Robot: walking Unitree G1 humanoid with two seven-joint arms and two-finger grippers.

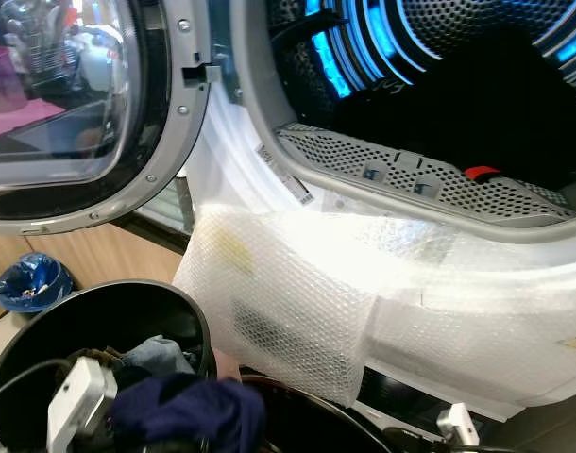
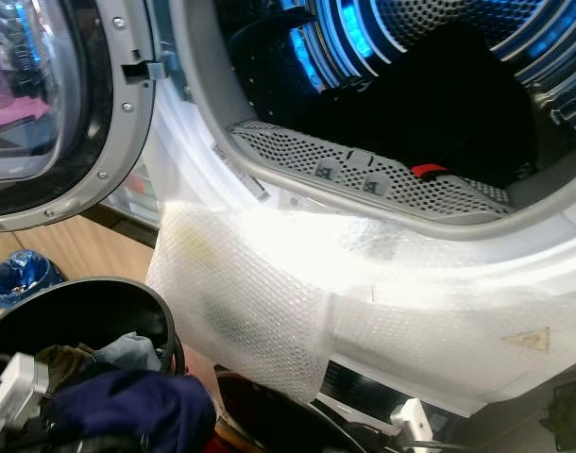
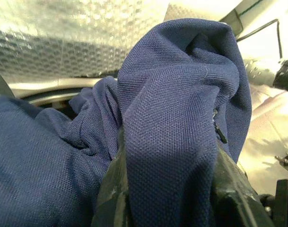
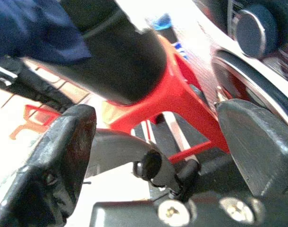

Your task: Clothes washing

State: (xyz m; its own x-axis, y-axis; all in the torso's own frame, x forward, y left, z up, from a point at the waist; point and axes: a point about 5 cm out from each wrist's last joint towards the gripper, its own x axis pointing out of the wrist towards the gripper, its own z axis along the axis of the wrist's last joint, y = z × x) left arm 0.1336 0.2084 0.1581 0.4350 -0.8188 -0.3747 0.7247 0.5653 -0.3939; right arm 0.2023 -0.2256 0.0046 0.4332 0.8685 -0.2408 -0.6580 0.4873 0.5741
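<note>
A navy blue garment (image 1: 189, 411) hangs bunched over the black laundry basket (image 1: 99, 321) at the lower left. In the left wrist view my left gripper (image 3: 170, 182) is shut on this navy blue garment (image 3: 172, 94), and the cloth drapes over both fingers. The washer drum (image 1: 430, 57) stands open ahead, lit blue, with dark clothes (image 1: 477, 104) lying inside. My right gripper (image 4: 158, 142) is low and open, nothing between its fingers (image 4: 63, 142); a red frame (image 4: 182, 94) lies beyond it.
The round washer door (image 1: 80, 113) is swung open to the left. Bubble wrap (image 1: 297, 293) drapes over the washer's front below the opening. More clothes (image 1: 156, 357) lie in the basket. A blue bag (image 1: 31, 281) sits on the wooden floor at the left.
</note>
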